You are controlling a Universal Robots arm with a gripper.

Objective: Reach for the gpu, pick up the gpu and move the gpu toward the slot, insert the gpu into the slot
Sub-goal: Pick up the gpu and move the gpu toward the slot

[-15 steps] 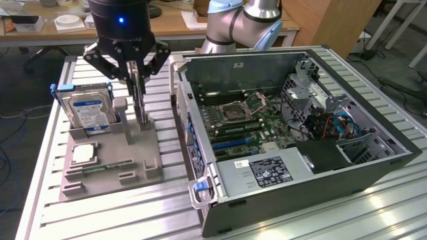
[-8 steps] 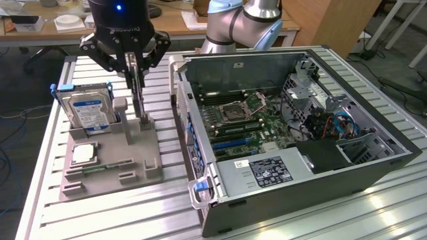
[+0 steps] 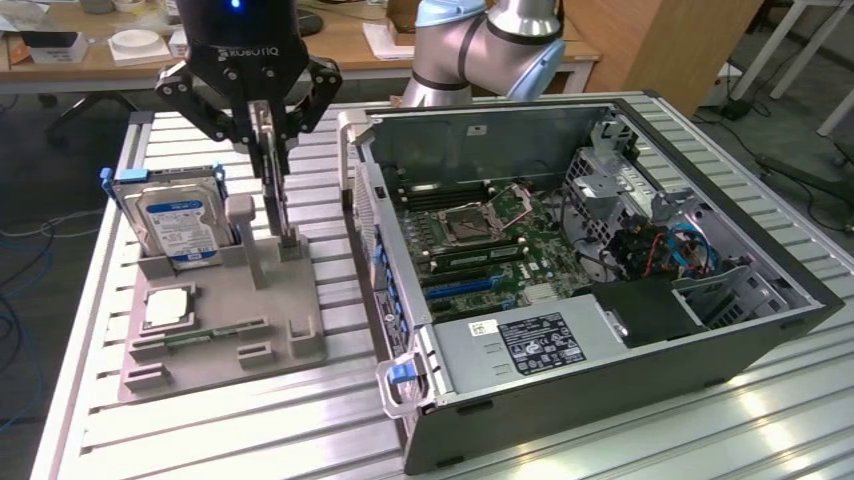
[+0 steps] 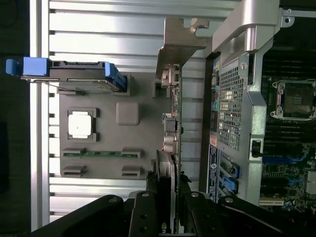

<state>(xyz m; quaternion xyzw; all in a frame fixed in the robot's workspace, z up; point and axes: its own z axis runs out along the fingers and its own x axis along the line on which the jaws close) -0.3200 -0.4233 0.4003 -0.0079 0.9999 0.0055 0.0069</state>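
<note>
Gripper [image 3: 271,140] fingers closed narrow, pinching top edge of gpu [image 3: 278,200]; card upright on grey tray [image 3: 220,300]. Exterior view: hard drive [image 3: 180,220] at card's 9 o'clock, open PC case [image 3: 641,370] at 3. Ribbed metal table [image 3: 200,430]; wooden desks [image 3: 340,42] at 12.

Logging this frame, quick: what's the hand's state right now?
Hand: closed on the gpu, which stands upright in the gray holder.

Gpu [image 3: 275,190]: thin dark card w/ metal end bracket, upright on edge, exterior view's left. Slot [image 3: 461,288]: long blue strip on green mobo [image 3: 534,250], well apart, exterior view's right.
</note>
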